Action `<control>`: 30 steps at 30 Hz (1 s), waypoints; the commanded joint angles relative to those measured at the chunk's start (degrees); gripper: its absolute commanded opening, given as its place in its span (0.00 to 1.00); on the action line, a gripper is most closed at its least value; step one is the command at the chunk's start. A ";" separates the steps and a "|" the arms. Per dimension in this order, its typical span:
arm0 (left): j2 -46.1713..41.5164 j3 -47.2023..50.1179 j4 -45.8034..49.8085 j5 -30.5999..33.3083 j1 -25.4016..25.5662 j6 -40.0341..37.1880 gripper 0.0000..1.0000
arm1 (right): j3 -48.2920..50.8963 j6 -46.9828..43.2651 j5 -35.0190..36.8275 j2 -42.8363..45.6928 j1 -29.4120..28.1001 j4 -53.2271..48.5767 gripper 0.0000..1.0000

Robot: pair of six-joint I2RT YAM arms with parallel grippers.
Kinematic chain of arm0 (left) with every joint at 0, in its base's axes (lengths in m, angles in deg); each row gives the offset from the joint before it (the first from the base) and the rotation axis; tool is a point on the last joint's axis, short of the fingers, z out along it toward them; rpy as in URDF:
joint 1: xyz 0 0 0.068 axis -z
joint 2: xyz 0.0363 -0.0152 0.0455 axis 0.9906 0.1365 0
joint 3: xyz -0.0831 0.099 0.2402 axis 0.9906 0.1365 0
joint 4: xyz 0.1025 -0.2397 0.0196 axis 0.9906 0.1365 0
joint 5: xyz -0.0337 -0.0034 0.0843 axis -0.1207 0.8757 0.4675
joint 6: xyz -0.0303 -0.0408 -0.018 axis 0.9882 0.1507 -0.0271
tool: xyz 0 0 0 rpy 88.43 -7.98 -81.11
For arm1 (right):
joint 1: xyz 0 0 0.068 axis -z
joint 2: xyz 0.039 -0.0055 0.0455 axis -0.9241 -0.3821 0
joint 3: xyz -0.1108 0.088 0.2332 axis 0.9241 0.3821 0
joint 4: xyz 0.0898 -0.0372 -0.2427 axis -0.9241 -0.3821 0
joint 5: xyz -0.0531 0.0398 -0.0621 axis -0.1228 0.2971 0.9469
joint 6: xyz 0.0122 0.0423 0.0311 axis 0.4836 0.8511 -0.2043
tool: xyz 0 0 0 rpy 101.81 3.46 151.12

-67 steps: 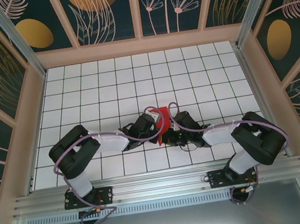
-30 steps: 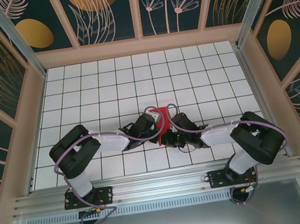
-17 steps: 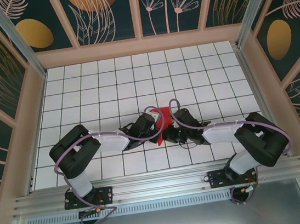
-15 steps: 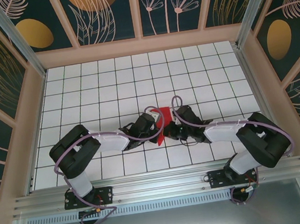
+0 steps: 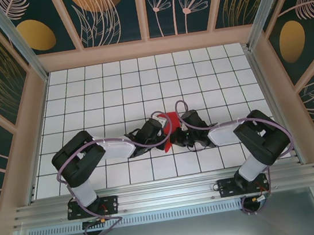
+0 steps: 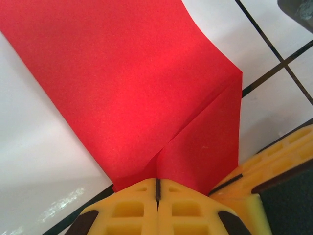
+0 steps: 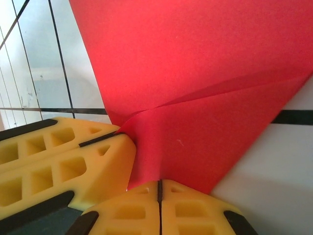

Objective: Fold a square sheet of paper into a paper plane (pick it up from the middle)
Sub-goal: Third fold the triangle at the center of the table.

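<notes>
Sheet of paper: one, red, creased | left pincer: clamped on it | right pincer: pressing on it

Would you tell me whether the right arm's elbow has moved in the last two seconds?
Yes: the right elbow swung left, away from the right wall, its tool pressing on the paper.

the square sheet of paper is thin matt red paper, smooth apart from sharp creases. the left gripper and right gripper are yellow moulded plastic, faintly grainy, with dull black inlays. the table is glossy white with black grid lines and soft glare. the rail looks like brushed metal.
</notes>
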 commanded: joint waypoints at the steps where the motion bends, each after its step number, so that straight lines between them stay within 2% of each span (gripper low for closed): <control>1: 1.23 -0.73 2.09 -0.89 -0.11 0.25 0.00 | -1.40 -1.76 1.26 0.18 -0.05 -3.28 0.09; 7: 1.18 -0.58 2.02 -0.90 -0.15 0.40 0.00 | -4.36 -3.96 1.91 5.02 1.81 -6.34 0.09; 14: 1.57 -0.75 2.15 -1.02 -0.07 0.10 0.00 | -1.75 -2.88 0.17 0.24 2.87 -1.56 0.09; 18: 1.41 -0.40 2.02 -0.98 -0.09 0.16 0.00 | -0.58 -2.72 2.16 -1.76 3.05 -2.28 0.09; 27: 1.53 -0.30 2.26 -1.11 -0.07 0.25 0.00 | -4.72 -5.31 1.48 3.00 4.35 -5.81 0.10; 30: 1.60 -0.38 2.01 -1.31 -0.11 0.33 0.00 | -4.70 -5.96 1.25 2.19 5.75 -5.50 0.10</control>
